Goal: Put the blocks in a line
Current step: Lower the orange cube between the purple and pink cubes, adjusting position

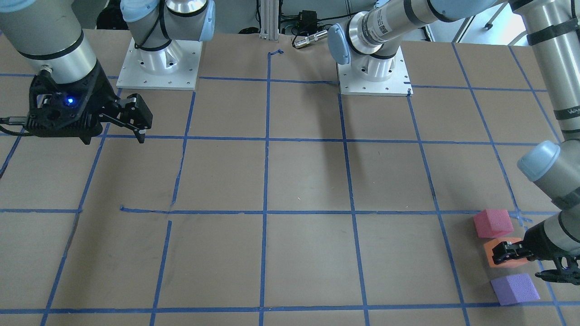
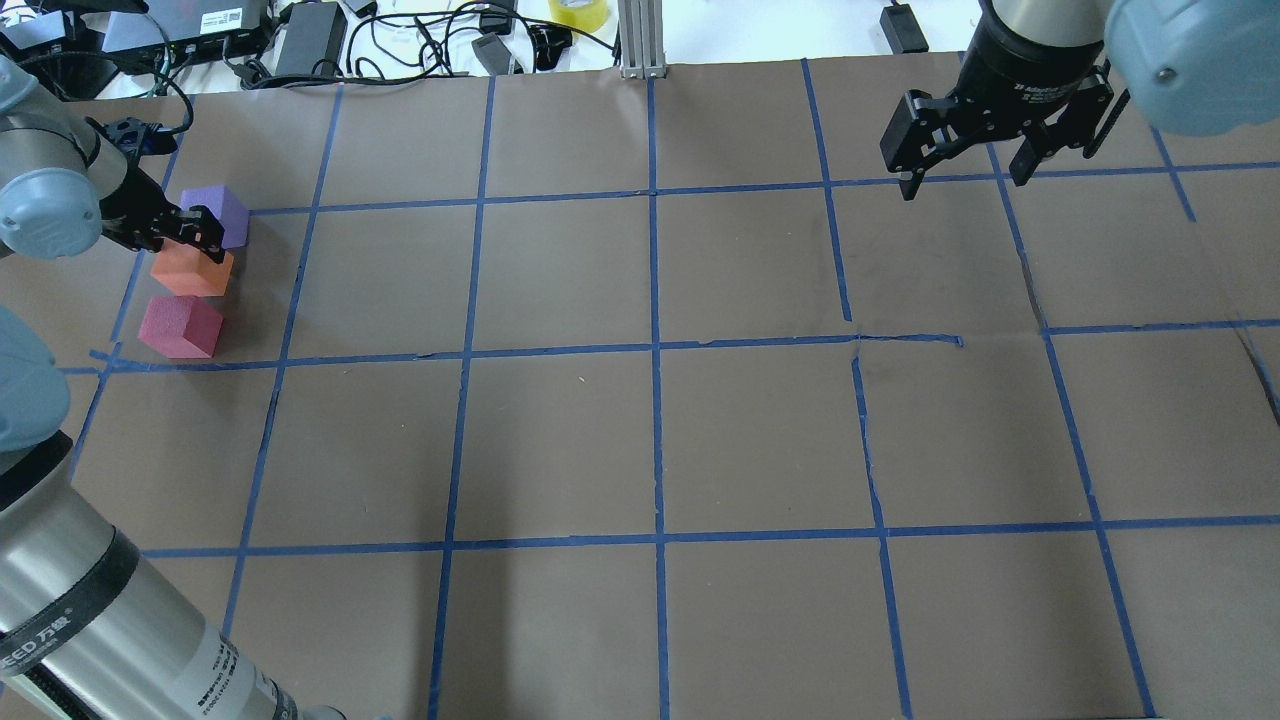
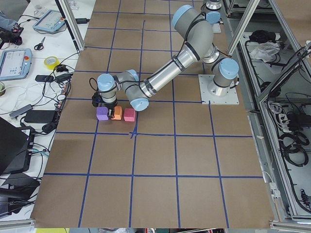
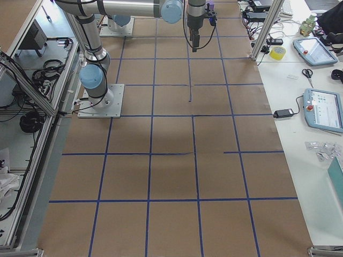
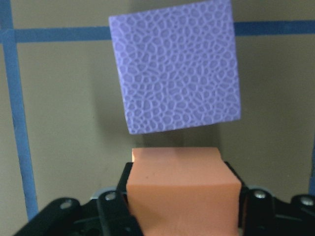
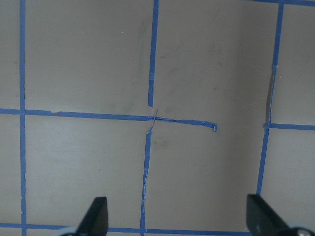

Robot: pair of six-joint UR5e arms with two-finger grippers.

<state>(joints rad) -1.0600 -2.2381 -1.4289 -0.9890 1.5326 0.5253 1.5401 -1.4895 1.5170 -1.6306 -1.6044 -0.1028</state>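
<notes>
Taped brown table (image 2: 560,440): your wrist view, clearer than overhead, shows left gripper (image 5: 182,196) clamped on matte orange block (image 5: 177,169); right gripper (image 2: 962,180) wide open.

Right pincer (image 2: 962,178) body: "Adaptive". Left arm (image 2: 90,620): "EED", cut off.
</notes>
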